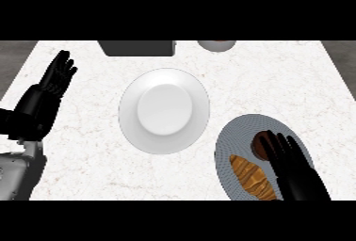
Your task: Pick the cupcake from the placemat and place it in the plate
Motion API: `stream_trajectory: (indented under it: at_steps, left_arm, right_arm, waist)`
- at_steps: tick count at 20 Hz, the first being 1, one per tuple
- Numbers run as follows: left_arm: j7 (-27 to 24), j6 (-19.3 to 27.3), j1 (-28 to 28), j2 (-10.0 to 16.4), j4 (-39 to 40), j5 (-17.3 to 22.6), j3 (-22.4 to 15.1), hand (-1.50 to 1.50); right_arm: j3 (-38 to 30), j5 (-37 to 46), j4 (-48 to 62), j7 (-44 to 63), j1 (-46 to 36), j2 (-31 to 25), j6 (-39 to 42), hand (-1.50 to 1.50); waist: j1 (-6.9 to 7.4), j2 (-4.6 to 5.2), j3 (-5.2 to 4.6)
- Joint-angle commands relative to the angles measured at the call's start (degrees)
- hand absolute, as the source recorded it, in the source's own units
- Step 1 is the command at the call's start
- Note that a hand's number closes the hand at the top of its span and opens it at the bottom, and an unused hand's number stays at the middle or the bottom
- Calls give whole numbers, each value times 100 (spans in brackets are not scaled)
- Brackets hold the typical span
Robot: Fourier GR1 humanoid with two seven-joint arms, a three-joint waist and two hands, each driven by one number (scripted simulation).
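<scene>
A white plate (164,111) lies in the middle of the marble counter with nothing on it. To its lower right is a grey oval placemat (235,136). On the placemat sits a brown cupcake (261,142), partly hidden by my right hand (293,165), whose straight fingers reach over its right side. A golden croissant (252,178) lies on the same placemat, just left of my right forearm. My left hand (55,77) stands open at the left edge, fingers up, resting away from everything.
A dark grey box (137,47) sits at the counter's far edge, with a white bowl-like object (216,44) to its right. Bare counter surrounds the plate on the left and far right.
</scene>
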Motion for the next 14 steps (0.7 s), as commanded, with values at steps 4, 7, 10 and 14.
stream_trajectory:
  at_steps: [4, 7, 10, 14]
  left_arm:
    - [327, -491, -18, 92, -215, 132, 454, 0]
    - [115, -225, -237, -263, 232, -289, 286, 0]
    - [146, -667, -148, -51, 108, 21, 558, 0]
    - [-35, -489, 73, -272, -47, -256, 412, 0]
  right_arm:
    - [-323, -150, 833, -249, -457, 106, -98, -150]
    - [-309, -102, 1281, -357, -513, 190, -261, -150]
    - [-408, -19, 1642, -288, -848, 255, -150, -150]
    - [-761, 34, 2366, -280, -1322, 256, -313, -150]
  waist:
    - [8, -3, 1]
    - [-15, 3, 1]
    - [6, 1, 1]
    - [29, 3, 1]
